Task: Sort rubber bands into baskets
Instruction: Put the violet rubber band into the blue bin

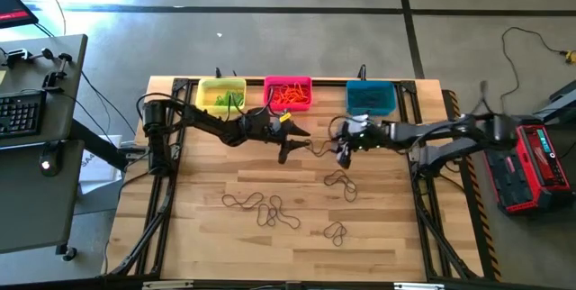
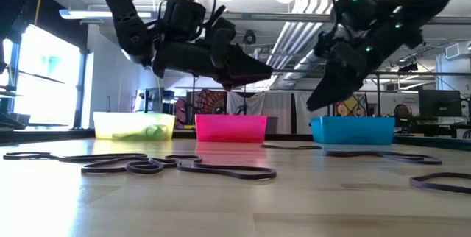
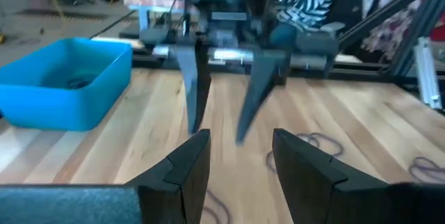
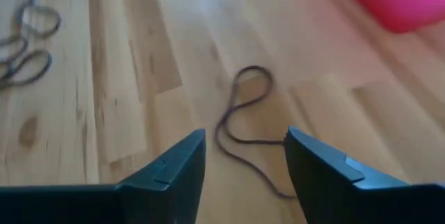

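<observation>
Both grippers hover above the table's middle, facing each other, open and empty. My left gripper (image 1: pixel 290 149) (image 3: pixel 240 151) is in front of the pink basket (image 1: pixel 288 81). My right gripper (image 1: pixel 343 153) (image 4: pixel 243 154) is in front of the teal basket (image 1: pixel 371 84). A dark rubber band (image 4: pixel 240 113) lies flat on the wood between them (image 1: pixel 317 149), below and ahead of my right gripper's fingers. The yellow basket (image 1: pixel 221 83) holds green bands, the pink one orange bands, the teal one dark bands (image 3: pixel 73 81).
Several more dark bands lie flat on the wood nearer the front: a tangle (image 1: pixel 261 209), one band (image 1: pixel 338 182) and one band (image 1: pixel 335 231). The three baskets stand in a row along the table's far edge. A black frame runs round the table edges.
</observation>
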Robot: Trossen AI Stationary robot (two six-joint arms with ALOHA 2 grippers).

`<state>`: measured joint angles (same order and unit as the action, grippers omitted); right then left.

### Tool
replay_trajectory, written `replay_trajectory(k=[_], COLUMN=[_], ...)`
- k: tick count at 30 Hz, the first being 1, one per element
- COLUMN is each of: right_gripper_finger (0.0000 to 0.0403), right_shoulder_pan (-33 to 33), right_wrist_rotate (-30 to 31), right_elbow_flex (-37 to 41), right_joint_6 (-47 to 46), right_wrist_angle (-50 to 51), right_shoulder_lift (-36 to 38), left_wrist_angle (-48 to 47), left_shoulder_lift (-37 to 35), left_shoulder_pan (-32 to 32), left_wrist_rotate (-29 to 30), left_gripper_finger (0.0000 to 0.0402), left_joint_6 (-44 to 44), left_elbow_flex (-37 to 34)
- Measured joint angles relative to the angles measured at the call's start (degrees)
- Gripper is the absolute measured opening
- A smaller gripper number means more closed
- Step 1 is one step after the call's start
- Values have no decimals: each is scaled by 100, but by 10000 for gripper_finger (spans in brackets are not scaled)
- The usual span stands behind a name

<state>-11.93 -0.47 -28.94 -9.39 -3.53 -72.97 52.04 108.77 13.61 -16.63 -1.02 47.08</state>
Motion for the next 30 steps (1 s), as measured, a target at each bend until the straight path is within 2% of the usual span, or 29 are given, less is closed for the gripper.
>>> replay_trajectory(k=[8,15,19,25,30], right_gripper_finger=[193,193,188,151,91], right_shoulder_pan=[325,177,140,30,-47], right_wrist_rotate=[151,-109,-177,-310,-502], right_elbow_flex=[-873,-1776,-2264,-2828,-3087], right_joint_6=[560,851,1358,1900,2136], right_wrist_angle=[258,1568,2036,2637,2982], right_shoulder_lift=[-1224,-2089,-2497,-2995,-3234], left_wrist_angle=[182,221,220,156,122], left_shoulder_lift=[0,0,0,0,0], left_shoulder_pan=[120,138,138,138,138], left_wrist_rotate=[-203,-356,-386,-384,-384], left_gripper_finger=[150,150,150,150,150], left_joint_6=[160,155,160,166,192], left_elbow_flex=[-378,-514,-514,-514,-514])
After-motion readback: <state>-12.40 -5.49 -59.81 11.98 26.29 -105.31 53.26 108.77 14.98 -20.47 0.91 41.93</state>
